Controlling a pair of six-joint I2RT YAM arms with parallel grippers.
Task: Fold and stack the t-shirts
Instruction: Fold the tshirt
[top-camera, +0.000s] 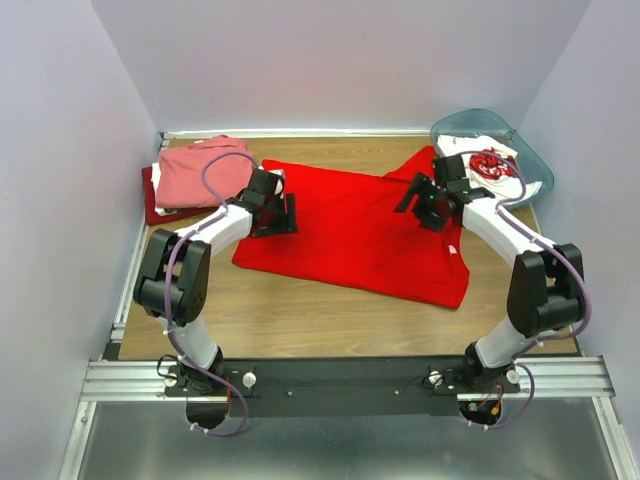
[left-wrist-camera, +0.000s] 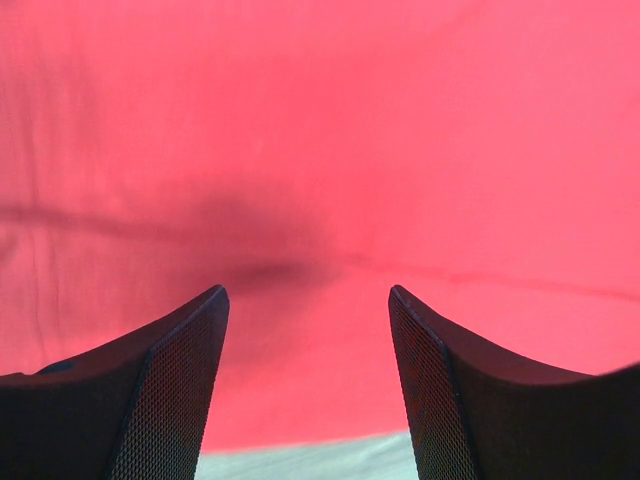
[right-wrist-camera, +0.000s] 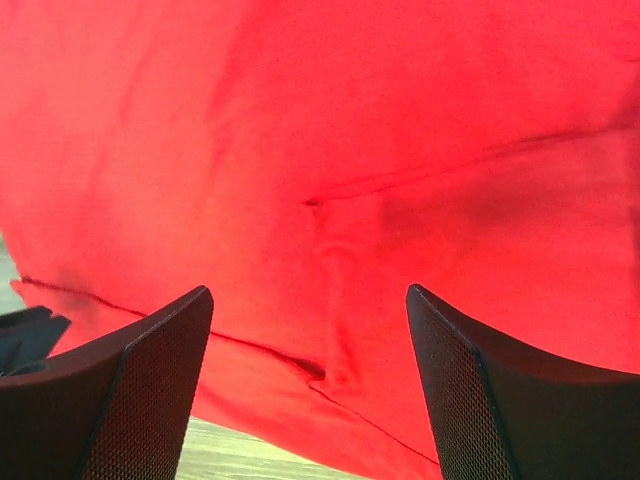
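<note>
A plain bright red t-shirt (top-camera: 360, 230) lies spread on the wooden table; it fills the left wrist view (left-wrist-camera: 320, 150) and the right wrist view (right-wrist-camera: 330, 150). My left gripper (top-camera: 280, 212) is open and hovers over the shirt's left part, nothing between its fingers (left-wrist-camera: 170, 390). My right gripper (top-camera: 425, 200) is open over the shirt's upper right part, near a seam fold (right-wrist-camera: 320, 370). A folded salmon-pink shirt (top-camera: 200, 172) lies on a darker red one (top-camera: 152, 200) at the back left. A white shirt with red print (top-camera: 490, 162) lies in the bin.
A translucent teal plastic bin (top-camera: 530, 160) stands at the back right corner. White walls close in the table at the back and both sides. A metal rail (top-camera: 340, 378) runs along the near edge by the arm bases.
</note>
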